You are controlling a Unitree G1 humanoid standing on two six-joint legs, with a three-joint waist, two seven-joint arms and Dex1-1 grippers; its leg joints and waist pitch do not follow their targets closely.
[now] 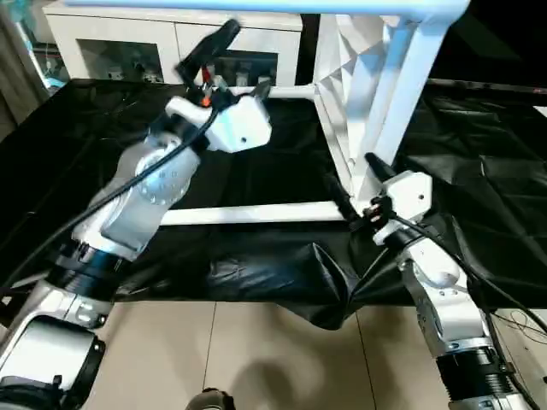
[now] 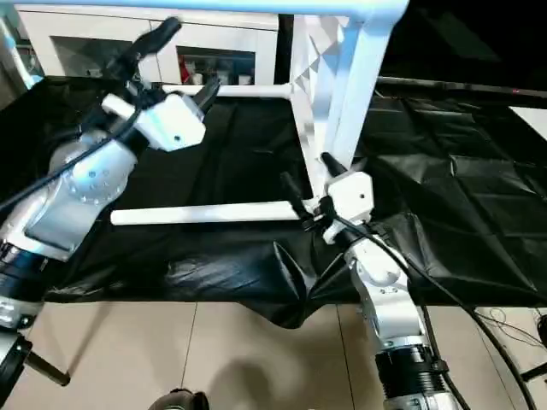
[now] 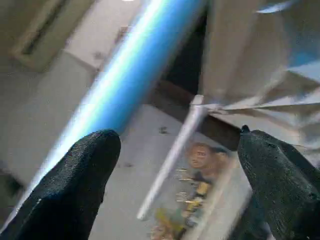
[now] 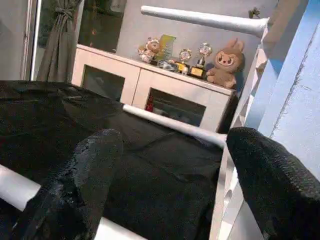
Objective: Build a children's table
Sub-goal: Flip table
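Observation:
The children's table's white ribbed tabletop stands on its edge on the black cloth, with its legs sticking out to the left. One leg lies along the cloth, another runs farther back, and a third crosses high up. My left gripper is raised and open just under that top leg, with nothing between its fingers. My right gripper is open at the tabletop's lower near corner, where the near leg joins. Its fingers hold nothing.
A black cloth covers the work surface and hangs over the front edge onto the light floor. Behind it stands a white cabinet with glass-fronted shelves, and plush toys sit on top.

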